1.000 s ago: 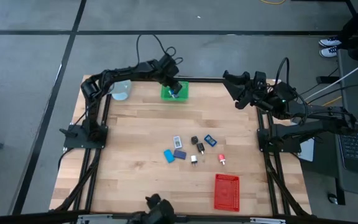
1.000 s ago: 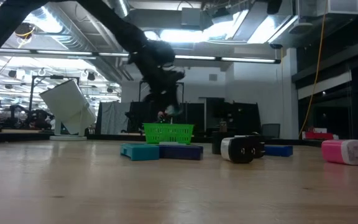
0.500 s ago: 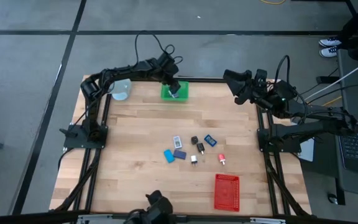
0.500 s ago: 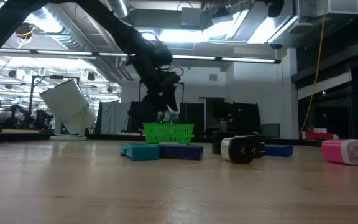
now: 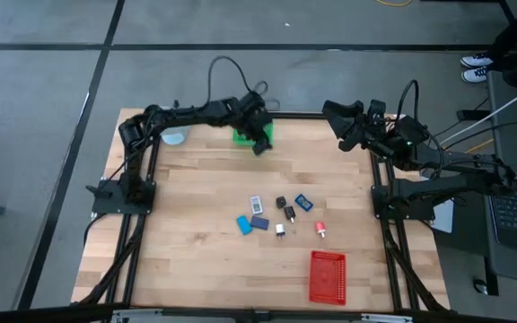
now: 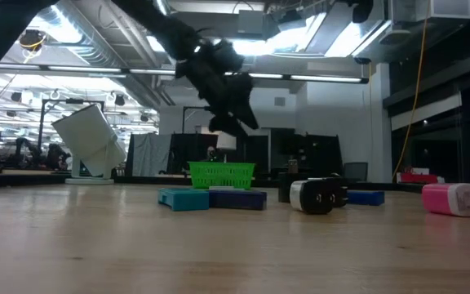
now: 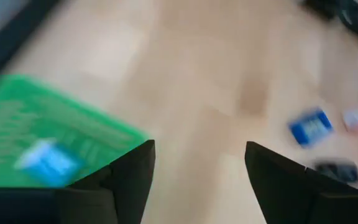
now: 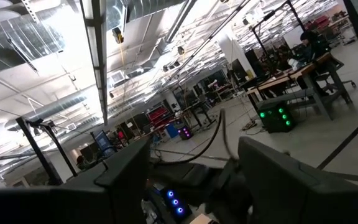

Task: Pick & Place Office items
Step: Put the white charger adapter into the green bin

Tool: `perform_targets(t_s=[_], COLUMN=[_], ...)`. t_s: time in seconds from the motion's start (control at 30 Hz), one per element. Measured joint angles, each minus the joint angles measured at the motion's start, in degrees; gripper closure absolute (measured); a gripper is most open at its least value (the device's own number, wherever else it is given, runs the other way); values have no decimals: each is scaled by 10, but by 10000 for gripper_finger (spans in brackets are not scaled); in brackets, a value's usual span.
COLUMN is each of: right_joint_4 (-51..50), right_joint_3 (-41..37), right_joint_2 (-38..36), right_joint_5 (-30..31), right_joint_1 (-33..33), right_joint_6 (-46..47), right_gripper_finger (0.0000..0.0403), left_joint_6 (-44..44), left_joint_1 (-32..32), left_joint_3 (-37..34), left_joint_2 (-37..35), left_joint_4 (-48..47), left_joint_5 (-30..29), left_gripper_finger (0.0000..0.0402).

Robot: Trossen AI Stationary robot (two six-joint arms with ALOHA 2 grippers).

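Note:
My left gripper (image 5: 260, 144) hangs open above the table, just near of the green mesh tray (image 5: 243, 135) at the far edge; in the low view the left gripper (image 6: 233, 122) is tipped above the tray (image 6: 220, 174). A light-blue item (image 7: 45, 163) lies inside that tray (image 7: 17, 118). Several office items rest flat mid-table: a white-blue bit (image 5: 256, 203), blue rectangles (image 5: 244, 224) (image 5: 303, 203), black pieces (image 5: 281, 203) and a red-white piece (image 5: 320, 231). My right gripper (image 5: 341, 128) waits open at the far right corner.
A red mesh tray (image 5: 327, 276) sits near the table's near right edge. A white tilted cylinder on a stand stands at the far left corner, partly behind the left arm. Bare wood lies between the green tray and the cluster of items.
My left gripper, which pointed down into the green tray, has risen out of it, tipped, and swung a little toward the table's near edge and right. The right arm has kept still.

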Motion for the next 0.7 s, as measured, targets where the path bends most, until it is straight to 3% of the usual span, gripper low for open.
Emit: perform_targets(t_s=[0.2, 0.5, 0.7], right_joint_4=[-1, -4, -6], right_joint_3=[0, 0, 0], right_joint_2=[0, 0, 0], right_joint_5=[-16, -67, -87], right_joint_1=[0, 0, 0], right_joint_6=[0, 5, 16], right_gripper_finger=[152, 152, 152], left_joint_6=[61, 131, 105], left_joint_1=[-105, -221, -244], left_joint_3=[0, 1, 1], left_joint_2=[-4, 10, 14], left_joint_4=[-35, -26, -31], left_joint_5=[-18, -144, -129], left_gripper_finger=[164, 145, 121])
